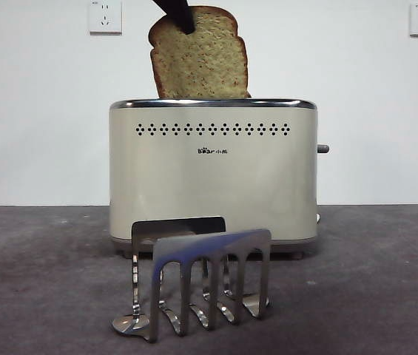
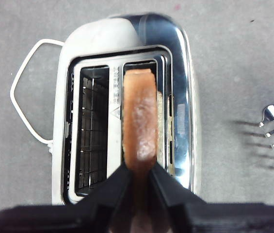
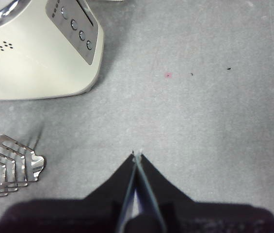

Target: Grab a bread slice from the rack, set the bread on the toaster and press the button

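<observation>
Bread [image 1: 201, 63] tan, speckled (dark crust), pinched by L gripper [image 2: 140, 171] over toaster [image 1: 213, 177] slot; R gripper [image 3: 137, 156] closed.

Lighting is even, bright and diffuse from above. The toaster [image 2: 175, 63] chrome rim carries strong glare; the rack [image 1: 201, 285] reflects bluish highlights and casts soft shadows. The bread crust [image 2: 140, 121] appears blurred in the left wrist view.
</observation>
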`<state>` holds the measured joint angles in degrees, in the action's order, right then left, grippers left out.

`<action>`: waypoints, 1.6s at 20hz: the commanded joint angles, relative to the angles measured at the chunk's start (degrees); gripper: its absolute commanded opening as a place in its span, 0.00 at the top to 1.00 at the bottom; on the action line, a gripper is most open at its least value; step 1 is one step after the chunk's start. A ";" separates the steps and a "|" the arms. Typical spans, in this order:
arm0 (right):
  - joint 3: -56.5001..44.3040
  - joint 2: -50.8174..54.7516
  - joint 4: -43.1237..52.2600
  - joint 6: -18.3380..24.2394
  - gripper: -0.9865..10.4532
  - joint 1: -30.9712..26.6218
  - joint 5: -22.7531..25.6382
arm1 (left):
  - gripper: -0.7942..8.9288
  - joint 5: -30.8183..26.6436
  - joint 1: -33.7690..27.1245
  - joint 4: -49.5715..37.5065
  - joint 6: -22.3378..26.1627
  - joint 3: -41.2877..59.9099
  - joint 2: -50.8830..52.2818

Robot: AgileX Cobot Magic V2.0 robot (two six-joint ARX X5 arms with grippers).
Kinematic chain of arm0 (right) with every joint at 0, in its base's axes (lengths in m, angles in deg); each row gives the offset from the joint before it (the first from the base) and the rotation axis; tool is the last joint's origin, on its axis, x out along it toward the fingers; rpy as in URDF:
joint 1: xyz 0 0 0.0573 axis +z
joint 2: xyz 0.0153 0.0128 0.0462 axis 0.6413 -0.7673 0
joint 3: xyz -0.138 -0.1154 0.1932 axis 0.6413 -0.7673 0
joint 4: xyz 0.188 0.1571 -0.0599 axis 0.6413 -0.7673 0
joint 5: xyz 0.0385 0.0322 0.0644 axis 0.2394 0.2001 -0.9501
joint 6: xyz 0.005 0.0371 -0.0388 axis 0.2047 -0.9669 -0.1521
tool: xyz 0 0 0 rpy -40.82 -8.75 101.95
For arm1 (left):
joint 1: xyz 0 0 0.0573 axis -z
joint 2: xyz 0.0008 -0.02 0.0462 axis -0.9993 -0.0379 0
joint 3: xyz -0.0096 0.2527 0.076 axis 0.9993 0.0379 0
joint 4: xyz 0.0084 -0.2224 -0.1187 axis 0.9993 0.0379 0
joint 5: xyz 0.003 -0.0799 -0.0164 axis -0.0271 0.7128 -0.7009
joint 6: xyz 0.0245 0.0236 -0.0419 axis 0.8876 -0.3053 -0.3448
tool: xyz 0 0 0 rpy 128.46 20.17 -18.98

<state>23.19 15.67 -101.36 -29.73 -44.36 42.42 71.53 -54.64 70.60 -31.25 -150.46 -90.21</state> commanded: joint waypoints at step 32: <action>0.24 0.04 0.83 0.48 0.91 0.00 0.44 | 0.53 -0.39 1.66 -3.74 -5.75 0.09 -4.42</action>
<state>23.19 15.67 -100.97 -29.73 -44.36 42.83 70.90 -53.15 67.32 -35.91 -150.46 -96.01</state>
